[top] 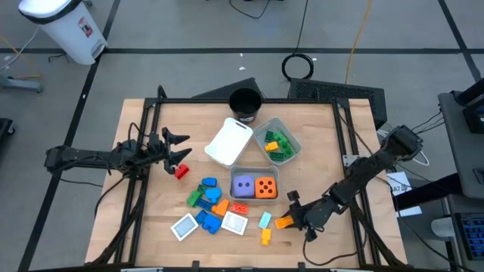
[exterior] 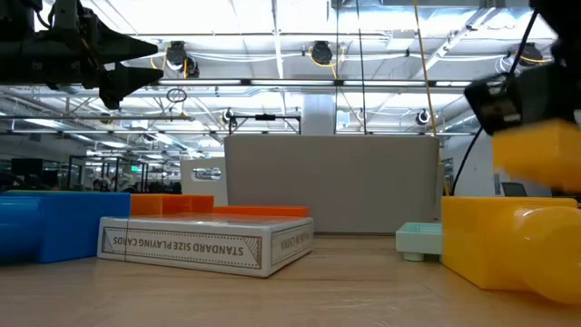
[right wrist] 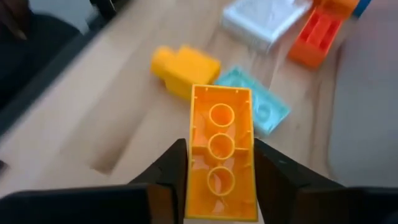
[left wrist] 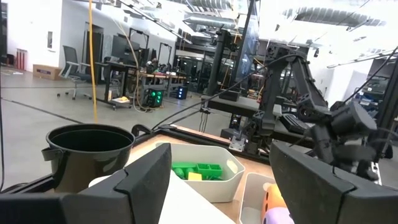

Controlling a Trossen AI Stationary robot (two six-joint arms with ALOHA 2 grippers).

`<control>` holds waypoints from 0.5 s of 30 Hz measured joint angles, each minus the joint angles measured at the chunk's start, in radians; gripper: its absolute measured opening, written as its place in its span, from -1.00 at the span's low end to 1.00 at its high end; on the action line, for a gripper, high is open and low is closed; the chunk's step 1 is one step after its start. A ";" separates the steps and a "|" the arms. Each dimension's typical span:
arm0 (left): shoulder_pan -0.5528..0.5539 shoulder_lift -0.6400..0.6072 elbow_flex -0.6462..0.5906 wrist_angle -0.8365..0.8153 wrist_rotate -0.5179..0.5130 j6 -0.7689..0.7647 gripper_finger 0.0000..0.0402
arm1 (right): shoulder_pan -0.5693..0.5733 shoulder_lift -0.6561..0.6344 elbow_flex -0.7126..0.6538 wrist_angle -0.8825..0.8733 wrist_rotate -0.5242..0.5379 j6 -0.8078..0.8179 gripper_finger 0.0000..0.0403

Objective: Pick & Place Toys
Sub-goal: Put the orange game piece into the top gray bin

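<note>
Orange block (top: 283, 222), high view: you find it in the right gripper (top: 290, 221), near the table's front edge, beside the yellow block (top: 266, 236).
Right wrist view: fingers pinch the orange block (right wrist: 221, 152) across its short sides; long axis runs along the fingers.
Left gripper (top: 178, 148): spread, empty, over the red block (top: 181, 171).
Low view: you see the orange block at the right edge, above the yellow block.

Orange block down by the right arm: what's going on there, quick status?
Right gripper clamped on orange block, low over table's front right. Left gripper open, waiting above red block. Yellow block and pale blue piece lie close ahead.
</note>
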 joint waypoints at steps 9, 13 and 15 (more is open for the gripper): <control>0.000 0.000 0.000 0.000 0.000 0.000 0.38 | -0.039 -0.217 0.000 0.013 0.067 -0.023 -0.40; 0.000 0.000 0.000 0.000 0.000 0.000 0.39 | -0.119 -0.312 0.000 0.015 0.150 -0.081 -0.40; 0.000 0.000 0.000 0.000 0.000 0.000 0.38 | -0.181 -0.345 0.000 0.015 0.166 -0.101 -0.39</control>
